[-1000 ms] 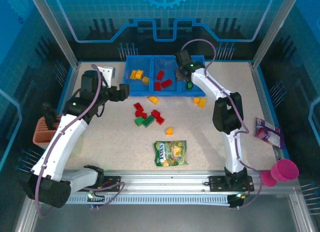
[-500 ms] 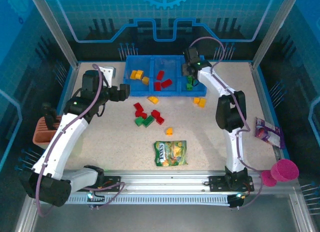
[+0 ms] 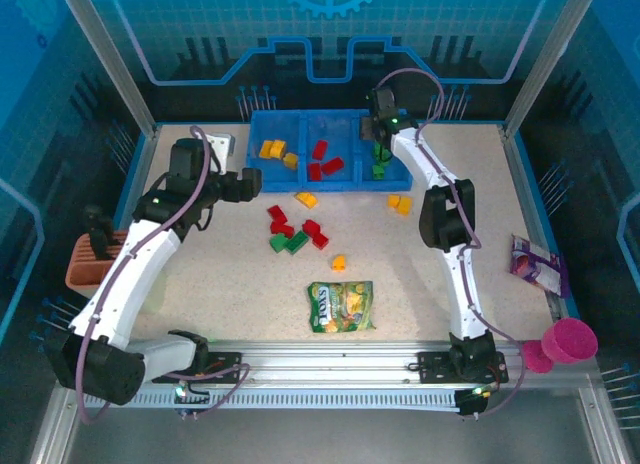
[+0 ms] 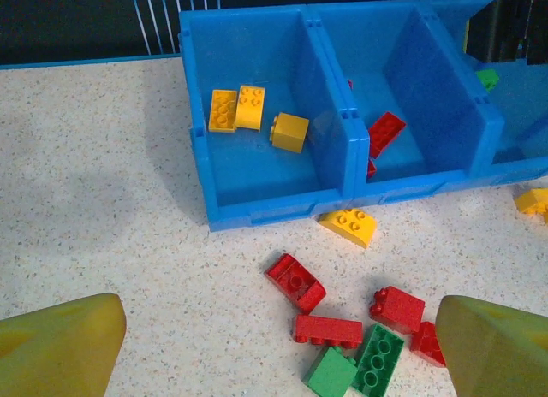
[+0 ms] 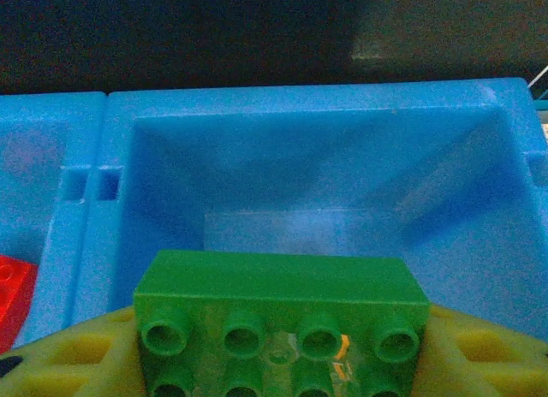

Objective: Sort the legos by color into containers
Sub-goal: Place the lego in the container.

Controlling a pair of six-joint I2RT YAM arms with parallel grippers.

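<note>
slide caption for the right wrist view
right gripper holds a green studded plastic brick over a blue plastic tray compartment

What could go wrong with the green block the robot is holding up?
1. The green block sits in the right tool above the end bin of the blue tray. If it drops crooked, it might bounce into the red bin next door.
2. The open left tool hangs over red blocks lying tight against loose green blocks, so it could grab two colours at once.

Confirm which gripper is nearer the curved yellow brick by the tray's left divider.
Left: left gripper sits just left of the curved yellow brick; right gripper is over the blue tray.
</note>
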